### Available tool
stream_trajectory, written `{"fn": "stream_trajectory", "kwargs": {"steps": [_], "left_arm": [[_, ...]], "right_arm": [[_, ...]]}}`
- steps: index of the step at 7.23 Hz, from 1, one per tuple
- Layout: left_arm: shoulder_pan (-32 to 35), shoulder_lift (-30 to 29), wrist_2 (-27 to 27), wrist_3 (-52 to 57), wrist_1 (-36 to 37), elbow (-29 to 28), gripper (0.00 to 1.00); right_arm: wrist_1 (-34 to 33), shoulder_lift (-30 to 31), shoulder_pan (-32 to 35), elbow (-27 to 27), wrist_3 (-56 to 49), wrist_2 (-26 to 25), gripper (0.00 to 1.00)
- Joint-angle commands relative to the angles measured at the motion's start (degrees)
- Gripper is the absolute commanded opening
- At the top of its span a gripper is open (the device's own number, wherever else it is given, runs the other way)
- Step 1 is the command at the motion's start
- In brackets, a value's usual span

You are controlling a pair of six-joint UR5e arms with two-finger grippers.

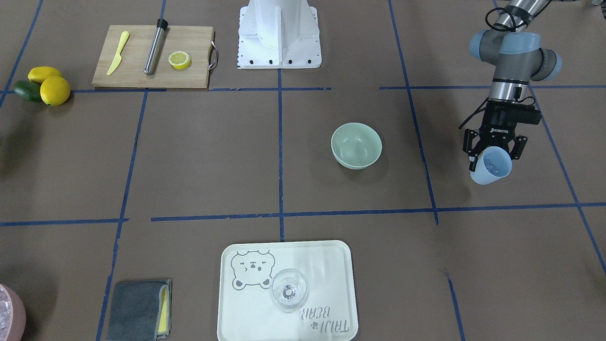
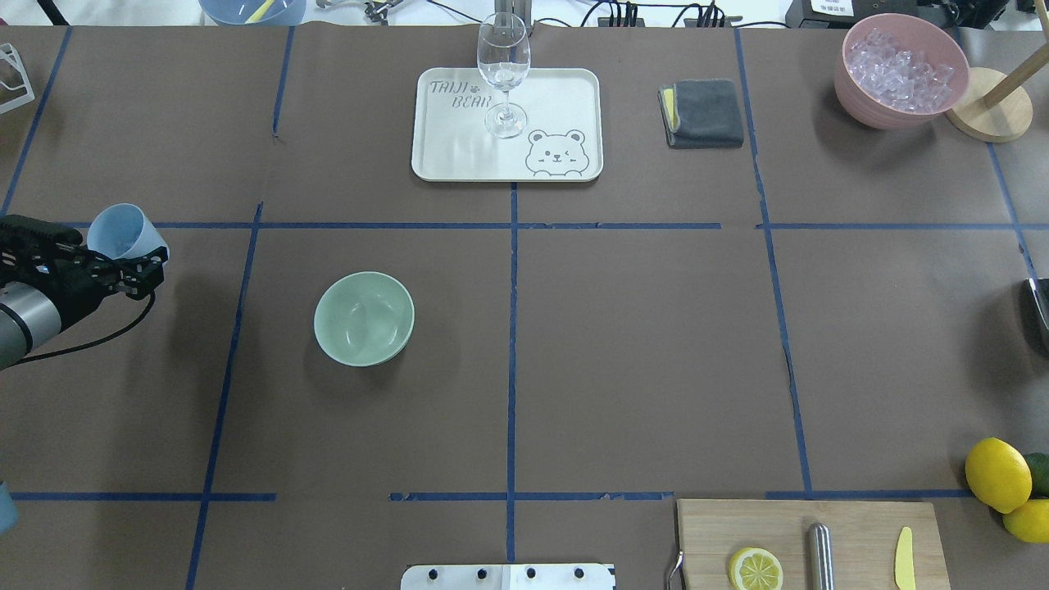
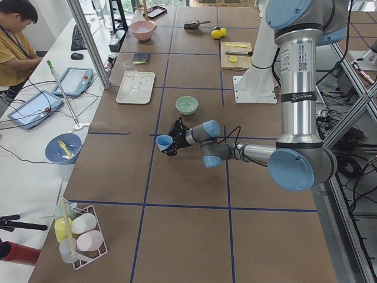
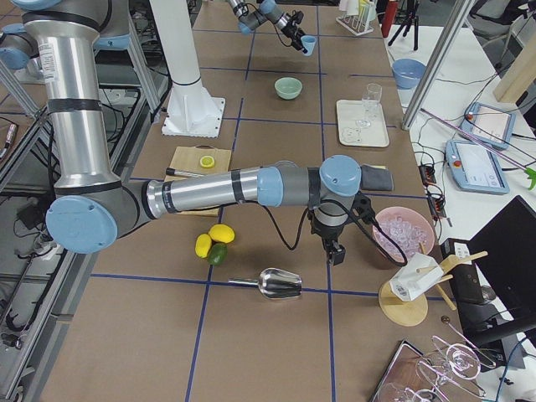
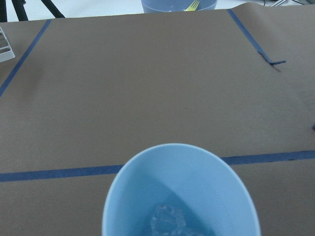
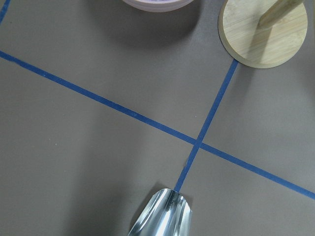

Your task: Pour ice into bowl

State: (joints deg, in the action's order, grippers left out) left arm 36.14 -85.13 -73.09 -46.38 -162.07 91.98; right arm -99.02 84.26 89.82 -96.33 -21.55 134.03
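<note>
Few ice cubes (image 5: 166, 221), perhaps three, inside blue cup (image 5: 197, 177); overhead shows only outside.

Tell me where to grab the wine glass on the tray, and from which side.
Grip the wine glass by its thin stem, coming in level from the robot's side: it stands upright on the tray, and its bowl and foot are wider.

Mint-green bowl (image 1: 356, 145) sits upright, just right of centre; clear ice cubes (image 5: 167, 221) huddle bottom-centre inside the blue cup (image 5: 179, 189).
</note>
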Motion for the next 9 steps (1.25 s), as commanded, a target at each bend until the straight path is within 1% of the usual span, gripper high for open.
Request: {"fn": "stream_trajectory", "kwargs": {"steps": [1, 2, 3, 4, 6, 7, 8, 9], "left_arm": [[0.0, -3.4, 0.1, 13.0, 0.1, 4.1, 0.0], [0.1, -5.5, 0.1, 15.1, 0.1, 4.5, 0.0], [0.0, -7.7, 0.0, 15.2, 0.2, 4.6, 0.0], [-0.2, -8.3, -0.1, 15.2, 0.2, 4.5, 0.0], [-0.1, -7.9, 0.8, 16.5, 0.3, 3.8, 0.0], [-0.2, -7.6, 3.8, 23.9, 0.3, 3.7, 0.0], [-0.5, -7.6, 5.7, 33.0, 0.4, 3.8, 0.0], [-0.7, -7.7, 6.3, 38.4, 0.4, 3.8, 0.0]], "right_arm": [[0.1, 0.4, 0.0, 0.0, -0.2, 0.0, 1.0], [0.1, 0.9, 0.1, -0.1, -0.2, 0.0, 1.0], [1.4, 1.6, 0.1, 0.0, -0.2, 0.0, 1.0], [2.9, 2.4, 0.1, 0.1, -0.1, -0.1, 1.0], [3.0, 2.8, 0.1, 0.3, -0.1, -0.5, 1.0], [2.8, 4.0, 0.9, 0.4, 2.3, -0.5, 1.0], [3.0, 5.6, 1.3, 0.1, 7.1, -0.6, 1.0], [3.0, 7.0, 1.6, 0.3, 7.7, -0.6, 1.0]]}}
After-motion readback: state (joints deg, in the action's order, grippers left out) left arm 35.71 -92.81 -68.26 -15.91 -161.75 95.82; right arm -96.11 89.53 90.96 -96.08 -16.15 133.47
